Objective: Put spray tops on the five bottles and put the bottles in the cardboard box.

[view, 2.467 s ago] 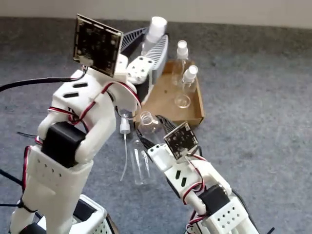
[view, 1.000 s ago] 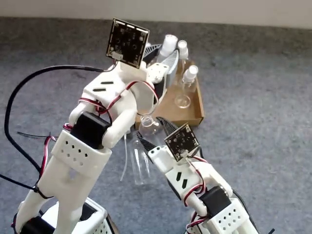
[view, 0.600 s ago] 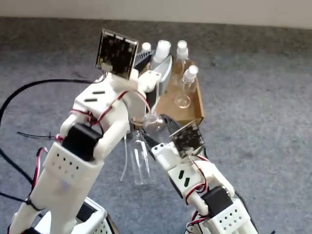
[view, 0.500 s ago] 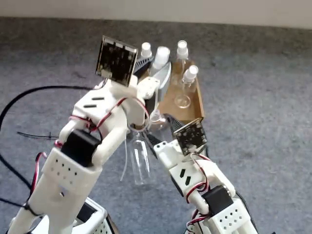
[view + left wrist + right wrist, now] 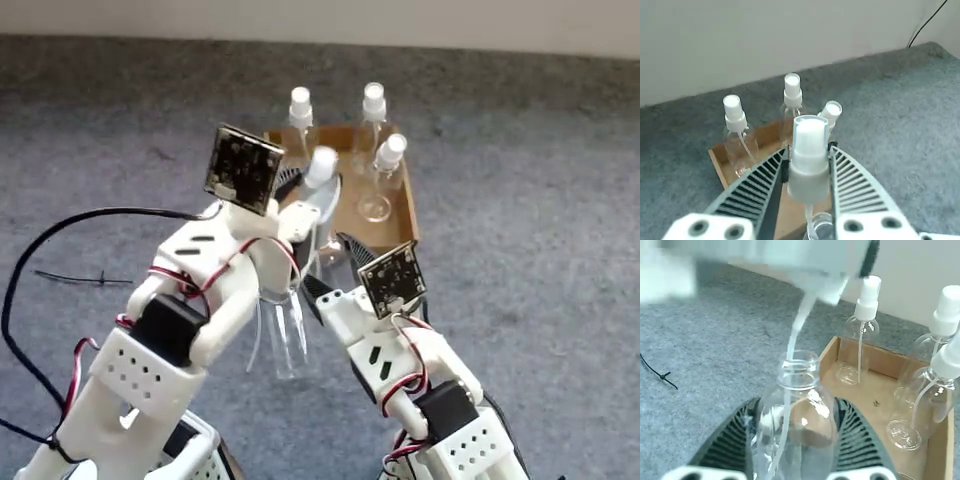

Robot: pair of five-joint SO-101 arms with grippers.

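White spray top (image 5: pixel 809 155) between left jaws, clear bottle (image 5: pixel 810 426) between right jaws

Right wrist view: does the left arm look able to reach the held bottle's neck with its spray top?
Probably yes. The spray top hangs right above the bottle, its tube inside the open neck; nothing stands between.

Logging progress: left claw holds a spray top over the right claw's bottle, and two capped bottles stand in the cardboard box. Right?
Not two: the left wrist view shows three capped bottles standing in the cardboard box. The rest is right.
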